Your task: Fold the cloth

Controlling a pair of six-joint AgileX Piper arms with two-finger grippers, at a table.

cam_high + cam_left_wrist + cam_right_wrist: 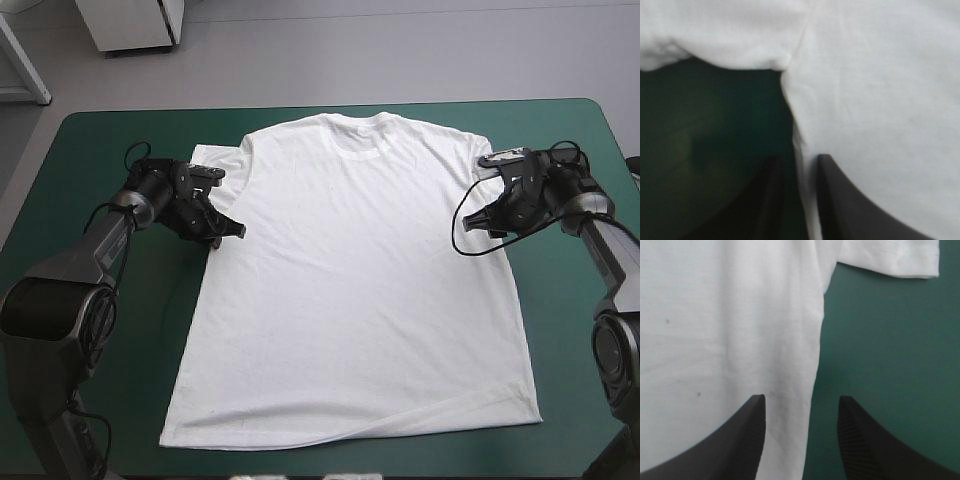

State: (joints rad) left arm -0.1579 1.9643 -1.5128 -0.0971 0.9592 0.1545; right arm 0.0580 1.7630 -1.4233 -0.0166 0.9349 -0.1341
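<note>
**Q:** Across the middle of the frame, what lies on the table?

**A:** A white T-shirt [350, 280], spread flat on the teal-green cover [100, 140]. Its collar points to the top of the frame and its hem is near the bottom.

**Q:** Where are the two grippers?

**A:** The left gripper [238, 231] is at center left, just below the sleeve [212, 160]. Its black fingers straddle the shirt's side edge, still apart and closing. The right gripper [470, 224] is at center right by the opposite side edge. Its fingers are spread, one over the cloth and one over the cover.
</note>
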